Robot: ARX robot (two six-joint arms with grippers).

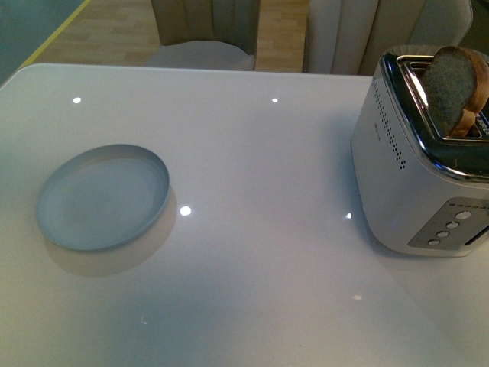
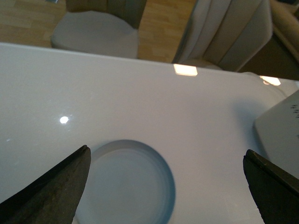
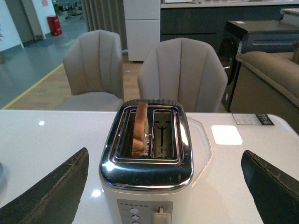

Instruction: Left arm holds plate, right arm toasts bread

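The pale blue-grey plate (image 1: 103,196) lies empty on the white table at the left. In the left wrist view the plate (image 2: 126,184) sits below and between the black wedge fingers (image 2: 56,189), nearer this one. My left gripper (image 2: 166,186) is open and above the table. The bread slice (image 1: 456,88) stands upright in a slot of the white and chrome toaster (image 1: 416,183) at the right. In the right wrist view the bread (image 3: 138,128) sticks up from the left slot of the toaster (image 3: 147,163). My right gripper (image 3: 163,186) is open, facing the toaster.
The toaster's lever (image 3: 159,214) and round buttons (image 3: 134,213) face the right wrist camera. Two beige chairs (image 3: 180,74) stand behind the table's far edge. The table's edge (image 1: 191,67) runs along the back.
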